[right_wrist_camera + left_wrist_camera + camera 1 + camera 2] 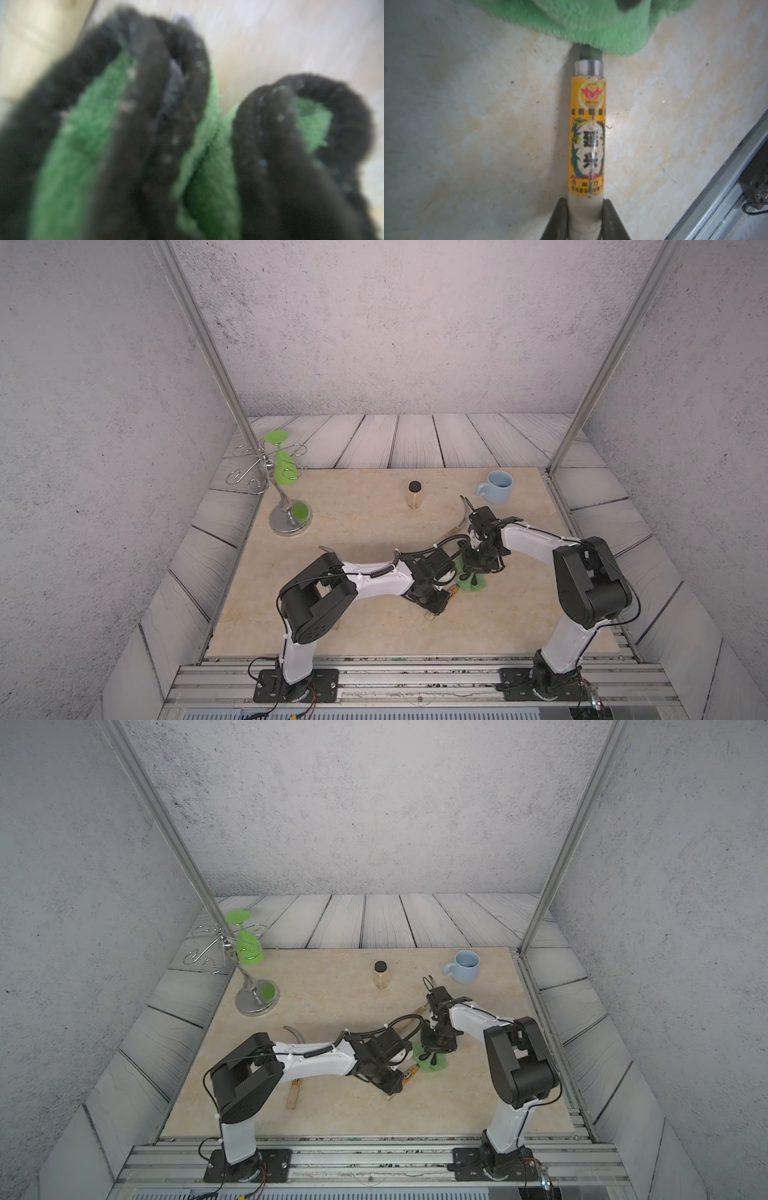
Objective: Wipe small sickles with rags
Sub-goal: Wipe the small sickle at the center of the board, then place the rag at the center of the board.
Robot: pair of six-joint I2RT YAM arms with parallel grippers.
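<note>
The left claw (584,207) is clamped on the bare wooden end of one sickle (586,135), near the middle of the counter (467,124). The right claw (474,572) seems closed on the bunched rag (591,22), which lies over the sickle just past the metal ring (589,66). I judge the sickle light and stiff, with a sharp edge, so the handle (585,198) is the safe hold; the rag is soft and yielding.

Both top views are evenly and softly lit from above, with only faint, diffuse shadows on the beige marbled bench (374,635) and straight lines bowing toward the edges. The left wrist view is bright but slightly soft. The right wrist view is heavily blurred, the fluffy green cloth with dark edging (79,135) too close to focus.
</note>
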